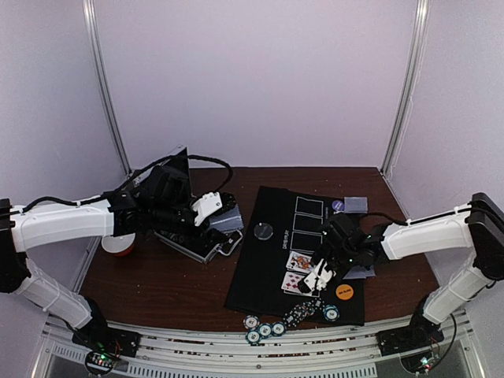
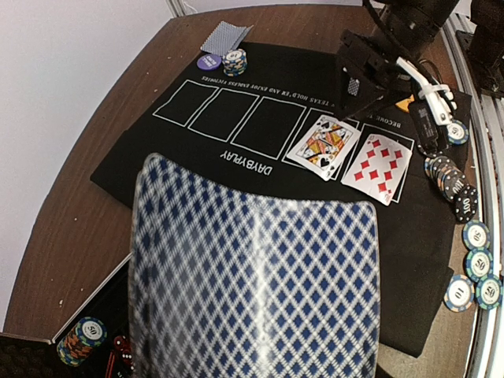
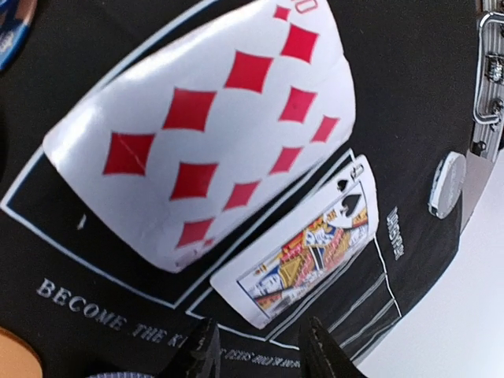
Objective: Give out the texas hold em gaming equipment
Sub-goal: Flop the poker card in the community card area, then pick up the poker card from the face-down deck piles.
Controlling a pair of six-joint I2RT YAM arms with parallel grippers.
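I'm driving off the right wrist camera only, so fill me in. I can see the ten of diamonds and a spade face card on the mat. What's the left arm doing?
Observer: The left end effector hangs over the open silver case, holding a blue-backed card.
Operator: How many boxes on the black mat are empty?
Observer: Three outlined boxes are empty.
Operator: Anything at the mat's far edge?
Observer: A purple disc, a chip stack and a face-down card.
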